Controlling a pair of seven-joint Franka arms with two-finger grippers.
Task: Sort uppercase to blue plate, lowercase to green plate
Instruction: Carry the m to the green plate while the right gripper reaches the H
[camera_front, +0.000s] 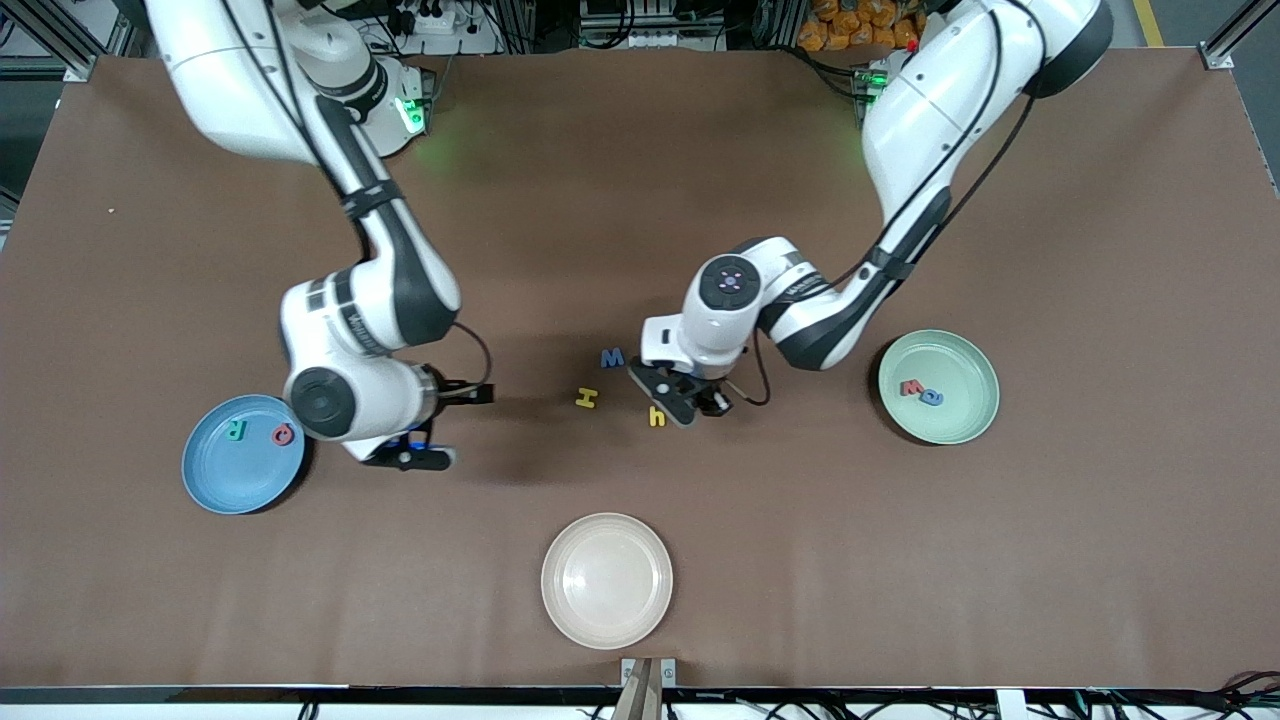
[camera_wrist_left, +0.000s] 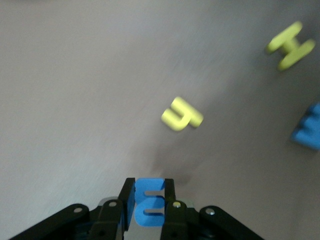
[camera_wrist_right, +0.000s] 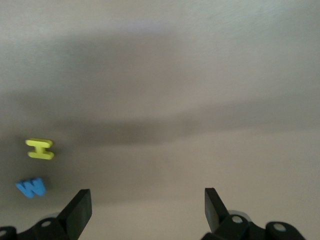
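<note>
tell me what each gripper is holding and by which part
The left gripper is shut on a blue lowercase m, pinched between its arched top and the ends of its legs, above the table near the yellow h. The right gripper is open and holds nothing.

- Three plates: blue plate (camera_front: 215, 480), green plate (camera_front: 962, 425), cream plate (camera_front: 607, 580).
- Eight foam letters: two on blue, two on green, three loose, one gripped.
- Two robot arms.
</note>
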